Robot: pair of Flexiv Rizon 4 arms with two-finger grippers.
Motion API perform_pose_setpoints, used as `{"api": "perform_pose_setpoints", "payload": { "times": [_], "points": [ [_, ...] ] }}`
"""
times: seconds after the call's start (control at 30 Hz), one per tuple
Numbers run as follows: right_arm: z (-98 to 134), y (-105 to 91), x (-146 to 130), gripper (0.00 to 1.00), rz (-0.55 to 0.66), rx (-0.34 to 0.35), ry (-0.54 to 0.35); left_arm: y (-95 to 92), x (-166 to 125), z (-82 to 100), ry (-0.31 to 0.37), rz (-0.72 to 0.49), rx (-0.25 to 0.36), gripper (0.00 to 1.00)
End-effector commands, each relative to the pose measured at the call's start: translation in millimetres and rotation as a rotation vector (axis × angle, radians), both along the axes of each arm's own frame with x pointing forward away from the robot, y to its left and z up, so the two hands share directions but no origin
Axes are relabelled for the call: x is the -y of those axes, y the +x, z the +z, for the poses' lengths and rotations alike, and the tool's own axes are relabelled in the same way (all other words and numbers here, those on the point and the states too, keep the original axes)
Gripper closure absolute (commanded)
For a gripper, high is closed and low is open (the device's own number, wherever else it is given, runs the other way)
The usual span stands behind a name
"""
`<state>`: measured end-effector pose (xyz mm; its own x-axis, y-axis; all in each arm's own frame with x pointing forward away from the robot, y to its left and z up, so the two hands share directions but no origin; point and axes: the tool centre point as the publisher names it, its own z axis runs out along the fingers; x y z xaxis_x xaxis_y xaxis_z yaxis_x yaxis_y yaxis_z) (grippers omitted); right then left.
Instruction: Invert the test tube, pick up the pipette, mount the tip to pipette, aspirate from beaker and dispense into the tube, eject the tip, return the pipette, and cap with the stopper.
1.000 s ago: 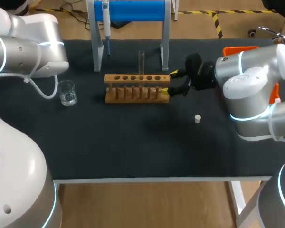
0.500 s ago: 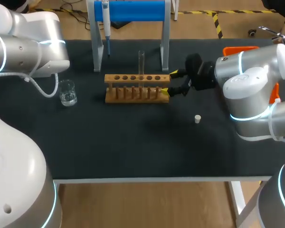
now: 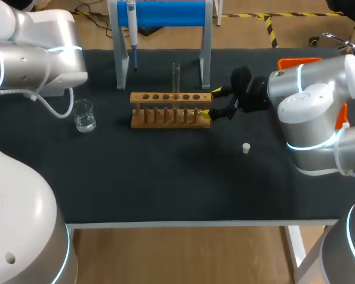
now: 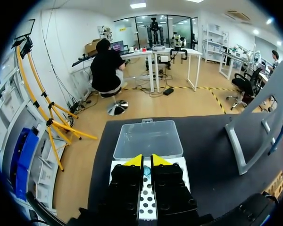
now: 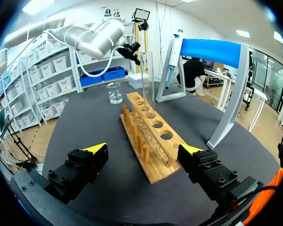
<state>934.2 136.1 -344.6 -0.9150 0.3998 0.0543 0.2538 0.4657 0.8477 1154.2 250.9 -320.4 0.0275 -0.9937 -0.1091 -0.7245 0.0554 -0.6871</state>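
Test tube (image 3: 176, 74) in rack (image 3: 170, 97), right end effector (image 5: 142, 149) wide, left end effector (image 4: 146, 160) narrow, hidden in head view

The left arm (image 3: 38, 59) comes in from the far left corner with its thick silver link lying roughly level. The left gripper (image 4: 144, 161) has its two yellow-tipped fingers (image 4: 133, 161) drawn close together, only a thin slit between them. The right arm (image 3: 310, 97) bends in from the right side, black wrist held level and pointing toward the middle, and the right gripper (image 3: 212, 102) is spread wide, its fingers well apart.
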Motion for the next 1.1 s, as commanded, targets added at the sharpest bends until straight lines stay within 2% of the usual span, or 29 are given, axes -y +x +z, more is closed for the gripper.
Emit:
{"api": "perform_pose_setpoints", "payload": {
  "times": [0.03, 0.3, 0.47, 0.7, 0.83, 0.9, 0.93, 1.1],
  "points": [
    [-0.1, 0.1, 0.1, 0.0, 0.0, 0.0, 0.0, -6.8, 0.4, 6.2, 0.003, 0.003, 0.021, 1.0],
    [-0.1, 0.1, 0.1, 0.0, 0.0, 0.0, 0.0, -10.3, 1.3, 24.8, 0.025, 0.002, 0.059, 1.0],
    [-0.1, 0.1, 0.1, 0.0, 0.0, 0.0, 0.0, -16.4, 9.0, 50.0, 0.014, -0.04, 0.099, 1.0],
    [-0.1, 0.1, 0.1, 0.0, 0.0, 0.0, 0.0, -40.0, 33.2, 100.4, 0.019, -0.242, 0.116, 1.0],
    [-0.1, 0.1, 0.1, 0.0, 0.0, 0.0, 0.0, -61.3, 54.5, 122.7, 0.007, -0.42, 0.085, 1.0],
    [-0.1, 0.1, 0.1, 0.0, 0.0, 0.0, 0.0, -74.5, 68.2, 129.2, -0.024, -0.553, 0.045, 1.0],
    [-0.1, 0.1, 0.1, 0.0, 0.0, 0.0, 0.0, -81.7, 74.2, 132.4, -0.029, -0.595, 0.044, 1.0],
    [-0.1, 0.1, 0.1, 0.0, 0.0, 0.0, 0.0, -81.7, 74.2, 132.4, -0.029, -0.595, 0.044, 1.0]
  ]
}}
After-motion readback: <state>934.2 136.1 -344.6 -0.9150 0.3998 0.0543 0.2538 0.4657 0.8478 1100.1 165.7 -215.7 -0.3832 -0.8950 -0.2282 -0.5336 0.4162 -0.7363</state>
